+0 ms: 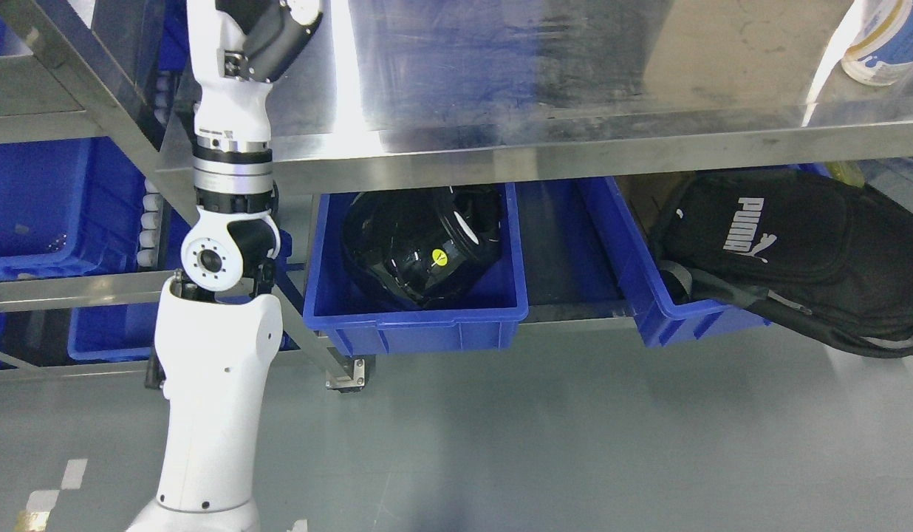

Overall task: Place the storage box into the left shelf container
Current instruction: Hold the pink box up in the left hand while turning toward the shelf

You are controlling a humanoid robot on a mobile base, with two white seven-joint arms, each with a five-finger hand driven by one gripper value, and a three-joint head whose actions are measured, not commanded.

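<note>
My left arm (216,347) rises from the lower left, past its elbow joint (211,260), up to the top edge. Only the dark base of the left hand (279,33) shows there, above the steel tabletop (501,74); the rest is cut off by the picture's edge. No storage box shows in the hand or on the table. On the left shelf stands a blue container (35,207), with another blue container (109,332) below it. The right arm is out of view.
Under the tabletop a blue bin (416,321) holds a black helmet (419,247). To its right a second blue bin (648,295) carries a black Puma bag (781,244) that hangs over its edge. A white bottle (881,37) stands at top right. Grey floor lies in front.
</note>
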